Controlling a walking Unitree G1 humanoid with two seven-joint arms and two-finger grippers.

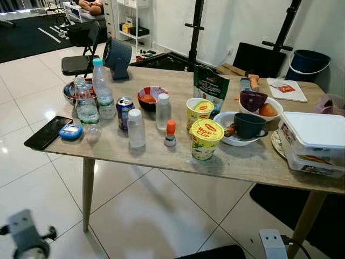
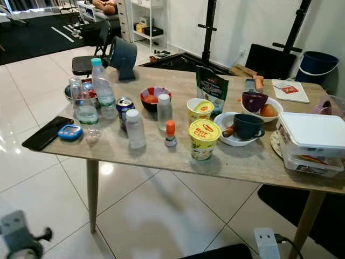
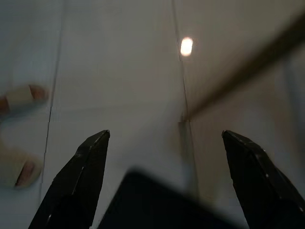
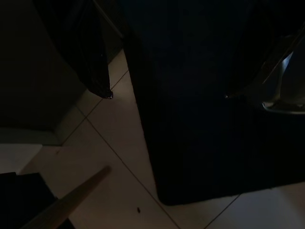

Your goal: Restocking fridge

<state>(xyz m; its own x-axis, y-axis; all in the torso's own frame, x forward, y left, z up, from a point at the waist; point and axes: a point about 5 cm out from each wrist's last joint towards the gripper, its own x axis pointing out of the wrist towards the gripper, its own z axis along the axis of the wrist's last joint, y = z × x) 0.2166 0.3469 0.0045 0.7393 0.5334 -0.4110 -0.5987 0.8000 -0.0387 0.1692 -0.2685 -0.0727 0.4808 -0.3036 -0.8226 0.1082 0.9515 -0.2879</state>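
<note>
A wooden table (image 1: 161,154) stands before me with groceries on it. At its left are two clear water bottles (image 1: 102,89) (image 1: 86,110), a soda can (image 1: 124,112), two small white-capped bottles (image 1: 136,128) (image 1: 163,111) and a tiny orange-capped bottle (image 1: 170,133). Two yellow cup noodles (image 1: 206,139) (image 1: 199,111) and a green pouch (image 1: 211,83) stand in the middle. A white lidded container (image 1: 312,141) sits at the right. My left gripper (image 3: 165,134) hangs open over the floor tiles. My right gripper (image 4: 167,95) hangs open in the dark beside the table.
A red bowl (image 1: 151,97), a white bowl holding a dark mug (image 1: 249,125), a phone (image 1: 48,132) and a grey fan (image 1: 117,56) share the table. A chair (image 1: 78,62) stands behind it, a blue bucket (image 1: 307,62) at back right. What looks like a person's foot (image 3: 19,98) rests on the tiles.
</note>
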